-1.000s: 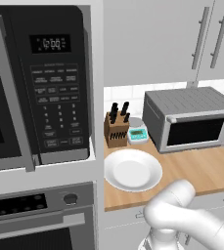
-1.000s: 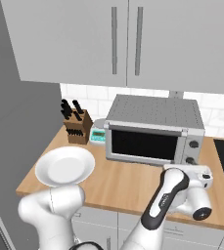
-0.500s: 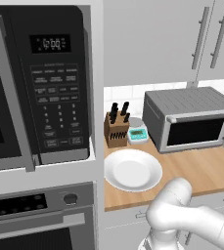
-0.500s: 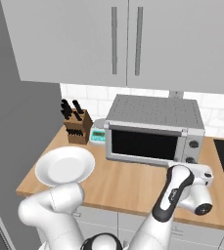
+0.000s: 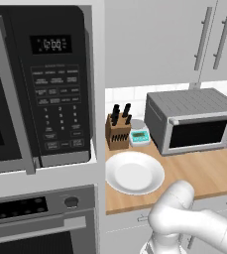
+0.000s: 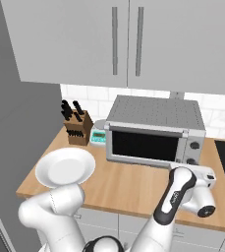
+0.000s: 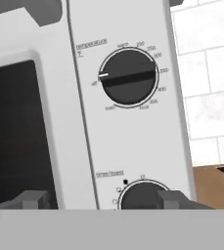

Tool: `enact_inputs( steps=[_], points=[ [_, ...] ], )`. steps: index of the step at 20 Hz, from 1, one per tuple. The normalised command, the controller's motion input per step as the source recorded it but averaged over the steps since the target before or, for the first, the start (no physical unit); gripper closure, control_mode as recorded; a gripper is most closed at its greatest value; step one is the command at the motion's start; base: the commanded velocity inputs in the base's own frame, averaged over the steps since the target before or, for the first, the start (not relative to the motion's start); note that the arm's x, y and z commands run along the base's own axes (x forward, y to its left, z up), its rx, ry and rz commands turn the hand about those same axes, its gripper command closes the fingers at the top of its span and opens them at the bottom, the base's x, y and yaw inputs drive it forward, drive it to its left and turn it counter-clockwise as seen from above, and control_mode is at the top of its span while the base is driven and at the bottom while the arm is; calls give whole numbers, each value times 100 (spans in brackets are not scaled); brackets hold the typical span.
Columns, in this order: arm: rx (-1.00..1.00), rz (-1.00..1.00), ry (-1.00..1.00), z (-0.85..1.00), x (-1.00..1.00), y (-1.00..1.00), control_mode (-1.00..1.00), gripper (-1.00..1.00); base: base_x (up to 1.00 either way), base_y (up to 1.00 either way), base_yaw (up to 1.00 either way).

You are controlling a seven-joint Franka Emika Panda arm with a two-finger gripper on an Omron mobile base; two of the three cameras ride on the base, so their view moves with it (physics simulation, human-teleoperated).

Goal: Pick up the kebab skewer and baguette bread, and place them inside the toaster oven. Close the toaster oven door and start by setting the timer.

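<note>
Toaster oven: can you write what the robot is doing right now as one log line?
stage: setting timer | toaster oven door: closed | fingers: either side of timer knob, grip unclear | temperature knob: untouched

— What sits ahead of the gripper (image 7: pixel 101 199)?
— The toaster oven (image 7: pixel 79 122) control panel, close up. The temperature knob (image 7: pixel 129 76) lies above the fingertips, its white pointer aimed left.
— And lower?
— The timer knob (image 7: pixel 142 195), between the two fingertips and nearer the right one (image 7: pixel 169 198). The jaws stand apart; contact can't be told.
— Left of the gripper?
— The toaster oven door (image 7: pixel 15 136), dark glass.
</note>
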Motion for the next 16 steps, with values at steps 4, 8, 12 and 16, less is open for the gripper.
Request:
enact_inputs(
  steps=[4, 8, 12, 16],
  points=[
    [0, -8, 0, 0, -27, -1, -100, -100, 0, 0, 0],
    [-5, -10, 0, 0, -13, -9, -100, -100, 0, 0, 0],
    [-8, -1, 0, -6, 6, 0, -100, -100, 0, 0, 0],
    [-7, 0, 0, -17, 20, 0, -100, -100, 0, 0, 0]
  ],
)
